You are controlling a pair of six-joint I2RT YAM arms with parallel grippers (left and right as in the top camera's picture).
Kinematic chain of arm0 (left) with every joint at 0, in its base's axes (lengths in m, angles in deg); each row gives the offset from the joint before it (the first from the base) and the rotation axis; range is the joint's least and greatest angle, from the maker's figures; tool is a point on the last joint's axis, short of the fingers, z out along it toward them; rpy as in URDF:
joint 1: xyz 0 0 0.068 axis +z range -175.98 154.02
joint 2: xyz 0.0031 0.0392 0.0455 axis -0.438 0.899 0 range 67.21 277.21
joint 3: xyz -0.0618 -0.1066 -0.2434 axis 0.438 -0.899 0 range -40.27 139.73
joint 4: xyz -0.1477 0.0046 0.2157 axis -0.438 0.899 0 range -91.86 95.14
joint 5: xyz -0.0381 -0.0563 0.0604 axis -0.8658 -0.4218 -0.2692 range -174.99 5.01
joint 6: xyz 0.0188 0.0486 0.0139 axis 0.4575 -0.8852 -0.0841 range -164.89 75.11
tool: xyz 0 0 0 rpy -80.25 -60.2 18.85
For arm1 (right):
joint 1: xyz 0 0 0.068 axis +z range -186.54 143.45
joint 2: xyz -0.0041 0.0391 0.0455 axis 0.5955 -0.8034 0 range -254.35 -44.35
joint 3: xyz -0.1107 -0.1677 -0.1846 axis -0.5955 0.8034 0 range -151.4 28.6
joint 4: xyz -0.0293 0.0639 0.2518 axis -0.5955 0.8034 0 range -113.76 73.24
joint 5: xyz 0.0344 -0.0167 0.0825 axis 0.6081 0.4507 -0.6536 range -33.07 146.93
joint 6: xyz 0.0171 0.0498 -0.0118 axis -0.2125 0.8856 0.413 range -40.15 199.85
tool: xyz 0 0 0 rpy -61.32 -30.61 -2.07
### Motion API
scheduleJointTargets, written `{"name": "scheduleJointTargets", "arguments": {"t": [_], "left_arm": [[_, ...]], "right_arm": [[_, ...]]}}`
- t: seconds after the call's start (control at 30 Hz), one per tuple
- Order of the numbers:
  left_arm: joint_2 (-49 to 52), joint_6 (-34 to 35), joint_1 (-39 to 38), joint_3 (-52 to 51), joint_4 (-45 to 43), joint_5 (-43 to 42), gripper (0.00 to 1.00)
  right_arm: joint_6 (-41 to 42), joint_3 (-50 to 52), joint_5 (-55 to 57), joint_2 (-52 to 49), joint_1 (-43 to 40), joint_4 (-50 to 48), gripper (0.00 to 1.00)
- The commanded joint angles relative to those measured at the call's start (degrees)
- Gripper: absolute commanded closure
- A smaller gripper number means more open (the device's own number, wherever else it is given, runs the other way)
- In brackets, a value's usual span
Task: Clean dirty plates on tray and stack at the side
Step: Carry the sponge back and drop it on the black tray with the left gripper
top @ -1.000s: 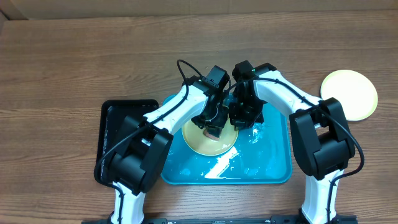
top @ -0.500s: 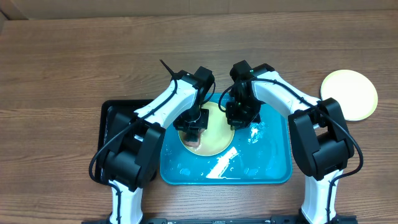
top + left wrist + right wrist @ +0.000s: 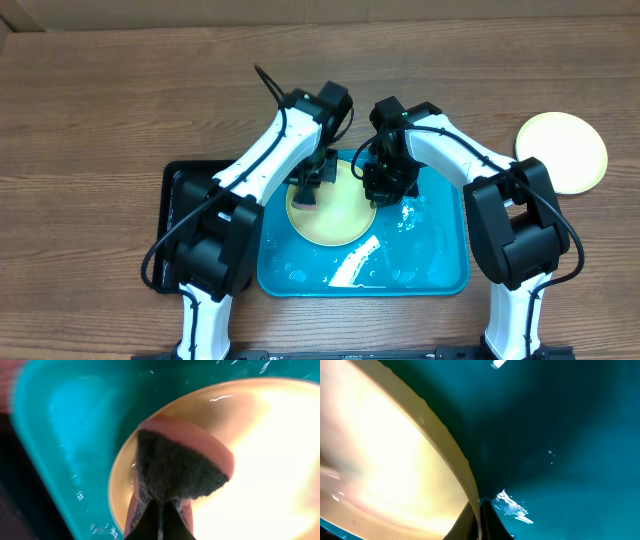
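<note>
- We see a large cyan-blue rectangular plastic tray (image 3: pixel 440 272) on the brown wooden table (image 3: pixel 100 100). Its floor is wet and glinting.
- A round pale yellow-green plastic plate (image 3: pixel 335 218) sits in the left half of this tray, toward the far rim. Its face looks bright and evenly coloured in both wrist views.
- The left fingers (image 3: pixel 160 519) are drawn in narrow, gripping a pink sponge with a dark scouring face (image 3: pixel 180 467).
- The sponge is held above the plate at its far-left part, close to the rim. In the left wrist view its dark face lies over the plate's edge.
- The right fingers (image 3: pixel 477 519) are nearly closed on the plate's right-hand rim, with the thin edge running down between them.
- We cannot tell whether that side of the plate is raised off the tray floor.
- A second round pale yellow-green plate (image 3: pixel 562 150) lies flat on the table, well apart from the tray to its right and toward the far side.
- A smaller black rectangular tray (image 3: pixel 180 205) sits just beside the cyan-blue tray on its left, partly hidden by the left arm.
</note>
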Motion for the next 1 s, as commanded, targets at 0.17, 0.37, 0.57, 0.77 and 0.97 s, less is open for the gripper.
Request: {"name": "scheduleJointTargets", "arguments": {"t": [0.17,0.37,0.57,0.77,0.97], "left_arm": [[-0.7,3.6,0.5,7.1,7.9,3.7,0.95],[-6.9,7.8,5.1,7.1,12.1,5.9,0.96],[-17.1,8.6,10.3,6.8,14.7,10.3,0.96],[-23.4,9.2,14.8,5.2,17.9,12.6,0.95],[-26.4,11.6,18.1,-5.7,14.9,13.7,0.96]], "right_arm": [[0.2,0.2,2.9,-0.1,-0.3,-0.2,0.96],[-0.5,0.2,2.9,-0.1,-0.3,-0.2,0.96],[-0.5,0.2,2.9,-0.1,-0.3,-0.4,0.96],[-0.4,0.2,2.9,-0.1,-0.3,-1.0,0.96],[-0.5,0.2,2.9,-0.1,-0.3,-0.9,0.96]]}}
